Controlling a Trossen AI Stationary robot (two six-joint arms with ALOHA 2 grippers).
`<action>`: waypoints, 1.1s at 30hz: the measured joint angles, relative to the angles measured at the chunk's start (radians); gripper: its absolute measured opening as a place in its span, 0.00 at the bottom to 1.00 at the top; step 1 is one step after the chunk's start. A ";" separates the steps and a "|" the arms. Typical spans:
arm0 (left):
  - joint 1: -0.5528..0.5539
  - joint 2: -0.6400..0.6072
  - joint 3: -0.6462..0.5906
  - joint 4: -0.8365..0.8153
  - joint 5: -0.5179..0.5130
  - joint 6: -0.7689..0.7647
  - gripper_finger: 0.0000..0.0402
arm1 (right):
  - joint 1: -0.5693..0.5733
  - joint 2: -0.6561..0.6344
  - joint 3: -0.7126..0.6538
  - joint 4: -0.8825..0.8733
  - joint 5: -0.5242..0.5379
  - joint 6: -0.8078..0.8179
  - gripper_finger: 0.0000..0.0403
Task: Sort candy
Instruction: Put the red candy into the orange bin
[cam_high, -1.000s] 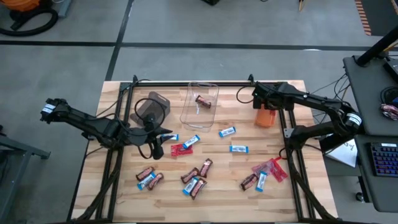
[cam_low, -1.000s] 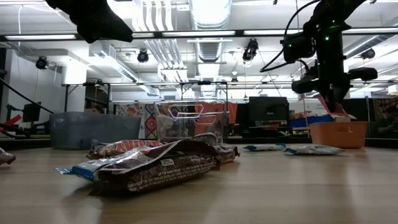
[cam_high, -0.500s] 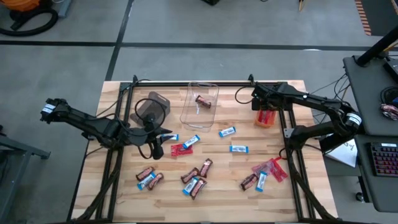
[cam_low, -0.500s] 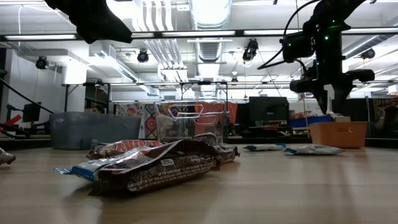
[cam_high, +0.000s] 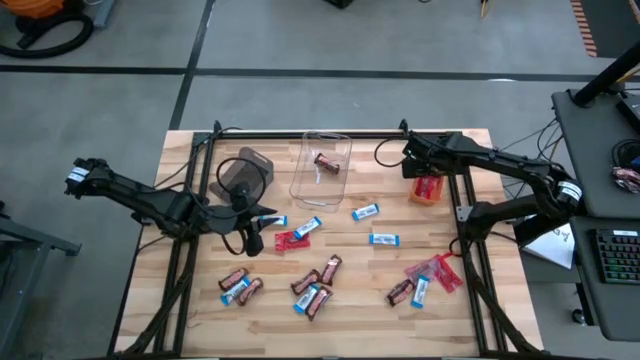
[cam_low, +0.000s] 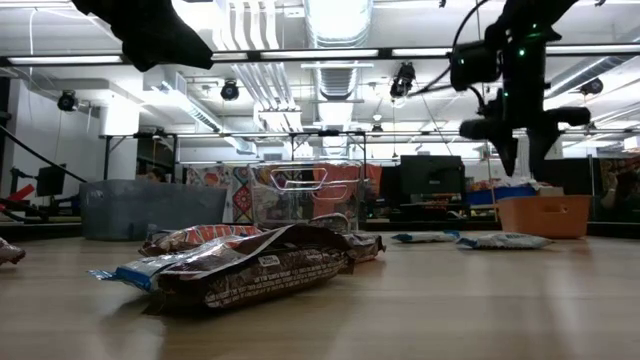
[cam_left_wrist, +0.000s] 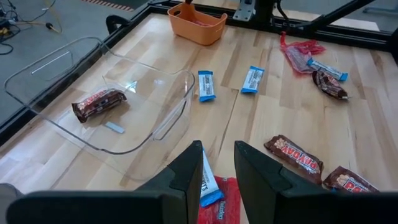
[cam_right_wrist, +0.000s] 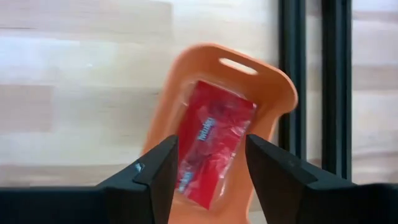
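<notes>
- A red candy lies flat inside the orange bin, filling most of its floor; in the high view the same bar shows as a red patch in the bin at the table's far right.
- My right gripper hangs directly above that bin, fingers partly open, nothing between them. The red bar shows in the gap between the fingers, below them and not touched.
- In the low view the right gripper sits above and a little to the left of the orange bin, clear of its rim.
- One dark brown candy lies in the clear bin at the far middle of the table.
- Grey bin stands just left of the clear bin; I cannot tell what it holds.
- Loose on the table: two blue-and-white candies near the centre, one of them close beside the clear bin; a red bar overlapped by a blue-and-white one just ahead of my left gripper.
- Near edge, left: a small cluster of brown and blue bars. Near edge, middle: a second mixed cluster.
- Near edge, right: a red, brown and blue group lying close together, some touching.
- My left gripper hovers well above the left-centre table, fingers a narrow gap apart, empty. The red and blue-and-white pair lies just beyond the fingertips.
</notes>
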 joint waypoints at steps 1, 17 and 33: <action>0.000 0.000 0.000 0.000 0.001 -0.003 0.19 | 0.015 -0.003 0.010 0.001 0.000 -0.006 0.45; -0.018 0.013 0.000 -0.013 0.207 -0.068 0.19 | 0.626 -0.113 0.040 0.199 0.092 -0.068 0.45; -0.083 0.299 0.000 0.024 0.232 -0.012 0.22 | 1.070 -0.008 0.039 0.404 0.270 -0.079 0.45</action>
